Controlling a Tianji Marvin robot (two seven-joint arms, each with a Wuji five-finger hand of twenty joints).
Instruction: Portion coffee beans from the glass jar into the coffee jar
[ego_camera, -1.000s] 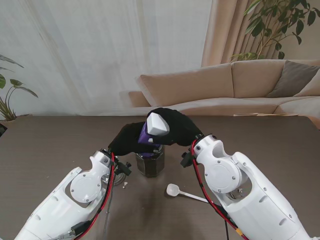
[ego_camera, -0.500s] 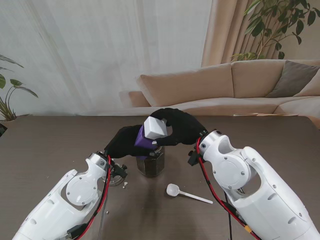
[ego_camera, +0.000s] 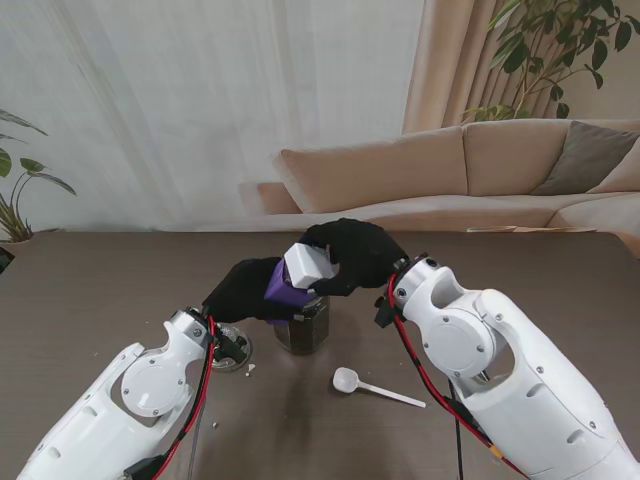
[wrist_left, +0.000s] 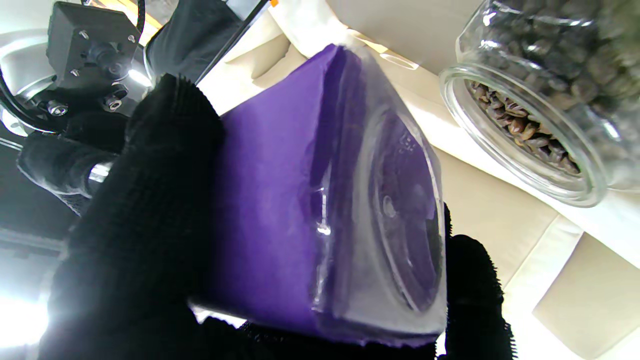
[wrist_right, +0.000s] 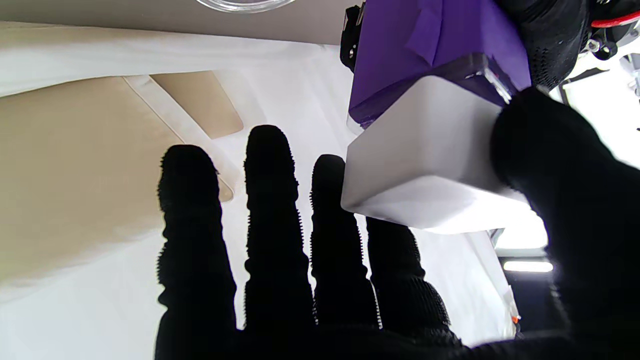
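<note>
Nearest to me on the brown table (ego_camera: 90, 290) lies a white spoon (ego_camera: 372, 386). Past it stands the glass jar (ego_camera: 302, 325) of beans. Just over it, the left hand (ego_camera: 245, 289) grips the purple coffee jar (ego_camera: 281, 287), and the right hand (ego_camera: 356, 254) pinches its white lid (ego_camera: 308, 264).

A dark brown wood-grain worktop (ego_camera: 90, 290) fills the near part of the stand's view. Beyond its far edge stands a beige sofa (ego_camera: 450, 170) with a grey-brown cushion (ego_camera: 590, 158) at its right end. White sheer curtains (ego_camera: 200, 100) cover the back wall – daylight glows through them – beside a tan drape (ego_camera: 455, 60). A leafy plant (ego_camera: 560, 45) rises behind the sofa; another plant (ego_camera: 15, 200), perhaps potted, stands far left.
</note>
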